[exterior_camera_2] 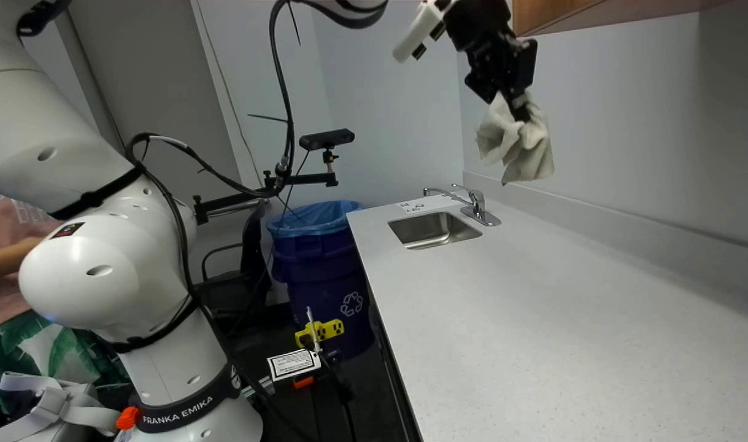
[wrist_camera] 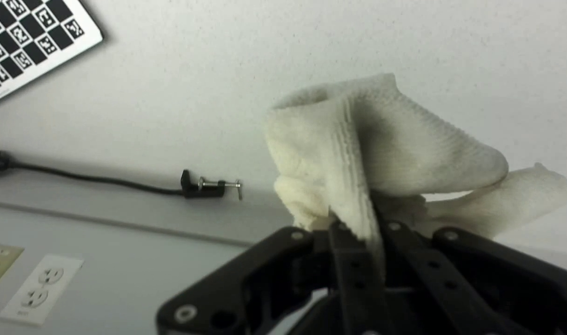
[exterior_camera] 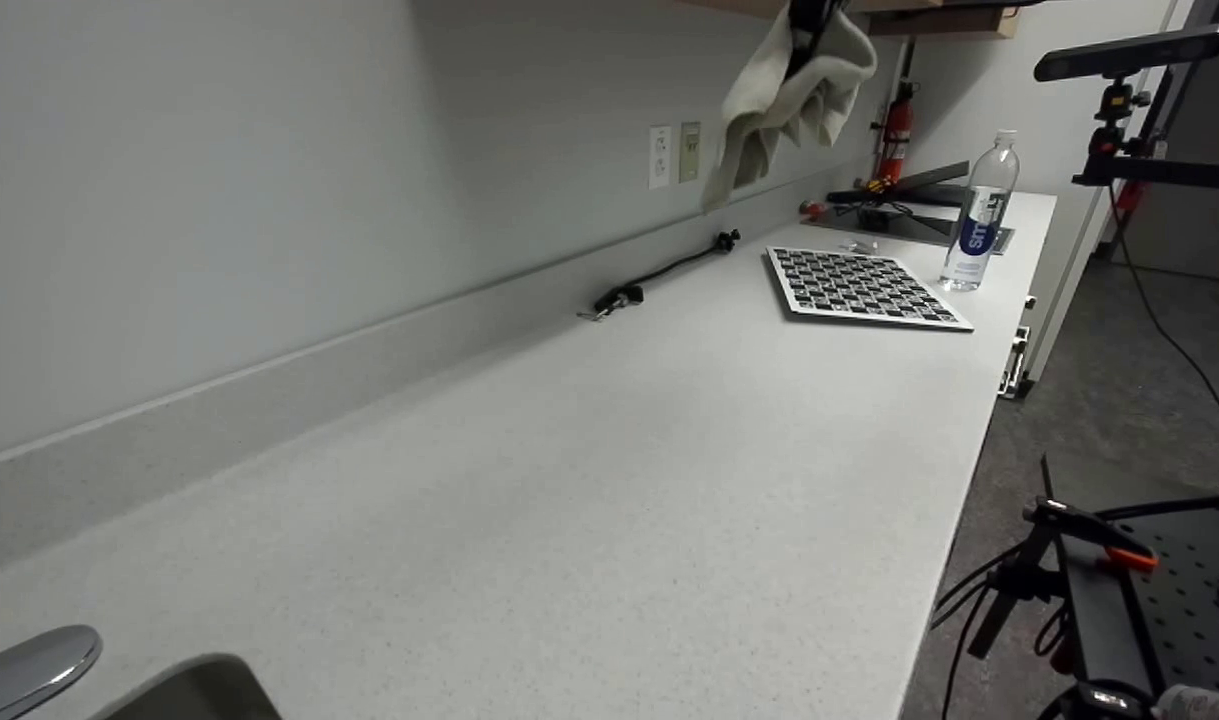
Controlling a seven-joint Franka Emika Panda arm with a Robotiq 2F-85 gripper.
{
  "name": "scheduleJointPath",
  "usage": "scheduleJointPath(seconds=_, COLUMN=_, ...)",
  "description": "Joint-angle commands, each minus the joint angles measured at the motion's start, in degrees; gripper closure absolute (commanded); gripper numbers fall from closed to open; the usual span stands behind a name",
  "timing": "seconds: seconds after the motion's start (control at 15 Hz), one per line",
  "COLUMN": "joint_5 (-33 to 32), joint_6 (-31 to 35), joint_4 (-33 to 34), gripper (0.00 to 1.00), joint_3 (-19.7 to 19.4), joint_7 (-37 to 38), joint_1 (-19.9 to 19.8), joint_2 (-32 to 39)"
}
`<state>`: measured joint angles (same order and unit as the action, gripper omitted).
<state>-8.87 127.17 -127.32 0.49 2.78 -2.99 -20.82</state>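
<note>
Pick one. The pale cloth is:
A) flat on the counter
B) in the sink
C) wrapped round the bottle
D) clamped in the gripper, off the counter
D: the gripper is shut on the pale cloth, which hangs in the air above the counter in both exterior views.

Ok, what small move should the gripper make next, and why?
I'd probably lower the gripper a little toward the counter, with its jaws shut: the cloth is pinched in it and hangs bunched in the air, its lower edge well above the counter.
</note>
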Motion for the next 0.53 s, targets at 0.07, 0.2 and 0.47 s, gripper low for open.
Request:
scheduleJointPath(seconds=0.07, joint_5=-4.13, joint_6=7.43, joint_4=-7.29, gripper=0.98, joint_3=0.33, joint_7=4.63, joint_1=-1.87, joint_2=4.39)
scheduleJointPath(seconds=0.2, joint_5=-5.04, joint_6=10.79, joint_4=-10.02, gripper=0.98, joint_3=0.13, joint_7=6.46, joint_1=-2.24, joint_2=6.57)
scheduleJointPath(seconds=0.47, joint_5=-6.96, joint_6=18.42, joint_4=-13.77, gripper=0.98, joint_3=0.25, joint_7=10.11, joint_1=-2.65, joint_2=10.83)
